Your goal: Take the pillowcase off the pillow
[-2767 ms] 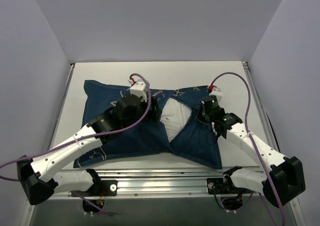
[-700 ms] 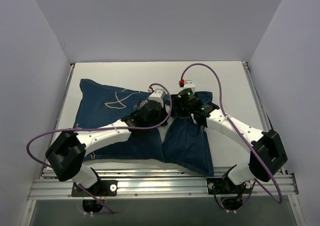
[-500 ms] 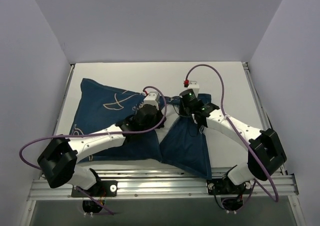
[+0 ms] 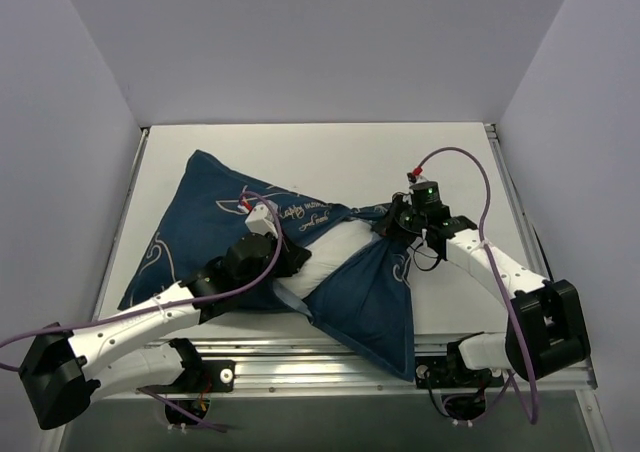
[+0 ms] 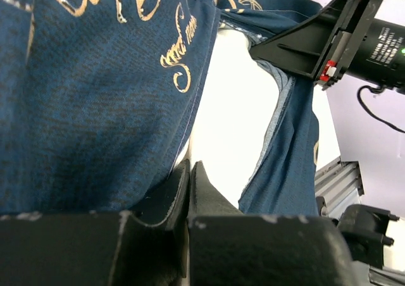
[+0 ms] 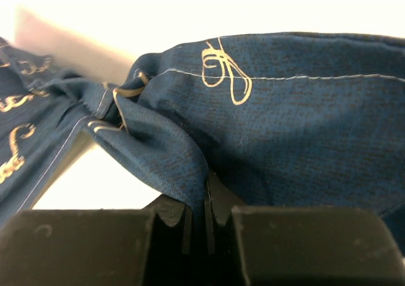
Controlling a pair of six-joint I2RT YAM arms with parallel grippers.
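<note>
The navy pillowcase [image 4: 205,227] lies crumpled across the table, its open end spread toward the near right. The white pillow [image 4: 325,257] shows through that opening in the middle. My left gripper [image 4: 292,262] is shut at the bared pillow [image 5: 234,109], beside the pillowcase hem [image 5: 190,90]; some navy fabric seems pinched at its tips [image 5: 188,169]. My right gripper [image 4: 385,230] is shut on a bunched fold of the pillowcase [image 6: 285,109], which runs down between its jaws [image 6: 205,185]. Pillow white [image 6: 95,178] shows below that fold.
The white table [image 4: 300,147] is enclosed by pale walls on the left, back and right. An aluminium rail [image 4: 320,360] runs along the near edge by the arm bases. Purple cables [image 4: 460,157] loop above both wrists.
My right gripper has shut on the pillowcase fold and moved right. My left arm has drawn back toward the near left, and more white pillow shows in the opening.
</note>
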